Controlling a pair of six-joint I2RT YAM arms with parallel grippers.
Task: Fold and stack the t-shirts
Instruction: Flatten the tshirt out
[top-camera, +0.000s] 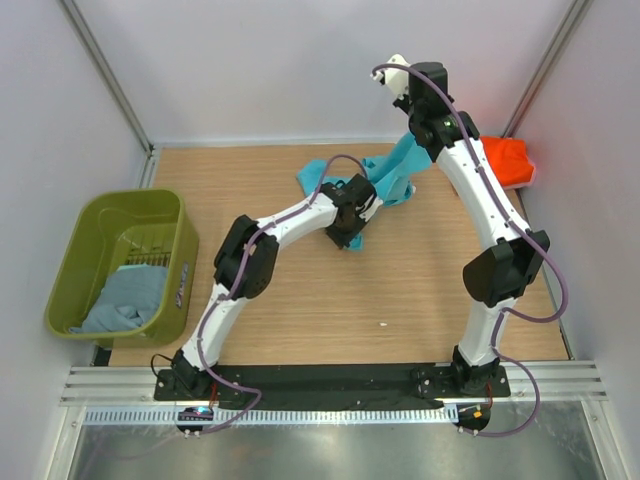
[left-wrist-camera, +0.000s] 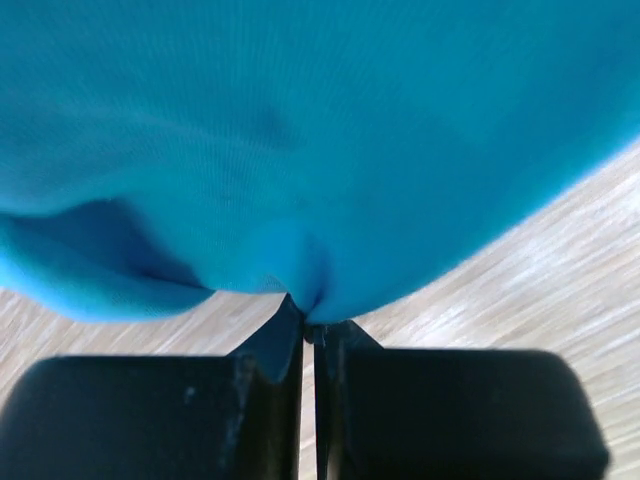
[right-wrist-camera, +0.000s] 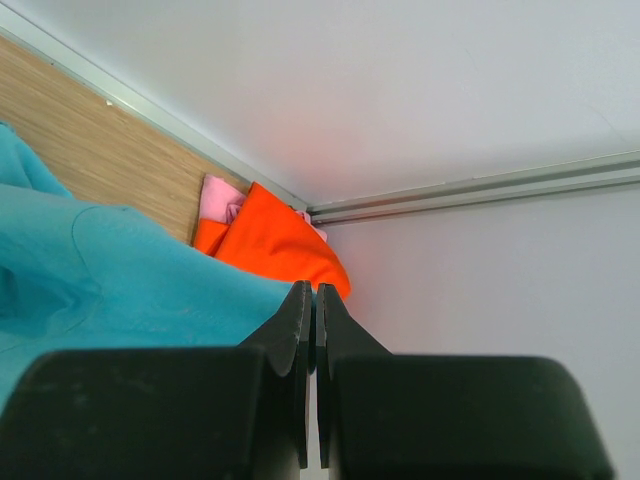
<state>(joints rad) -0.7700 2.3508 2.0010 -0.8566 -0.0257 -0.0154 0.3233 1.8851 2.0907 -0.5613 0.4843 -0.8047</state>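
A turquoise t-shirt (top-camera: 385, 175) lies crumpled at the back middle of the table, one end pulled up off the wood. My right gripper (top-camera: 418, 140) hangs above that raised end, shut on the turquoise cloth (right-wrist-camera: 120, 280); its tips (right-wrist-camera: 316, 295) meet at the cloth's edge. Lower down, my left gripper (top-camera: 352, 222) is shut on a pinched fold of the same shirt (left-wrist-camera: 300, 150), the fold caught between its tips (left-wrist-camera: 310, 312). An orange-red t-shirt (top-camera: 505, 160) sits in the back right corner with a pink one (right-wrist-camera: 220, 198) under it. A grey-blue t-shirt (top-camera: 125, 300) lies inside the bin.
The olive-green bin (top-camera: 100, 222) stands on the table at its left edge. White walls close in the back and both sides, with a metal post (top-camera: 545, 70) near the orange-red shirt. Bare wood (top-camera: 400, 290) stretches in front of the turquoise shirt.
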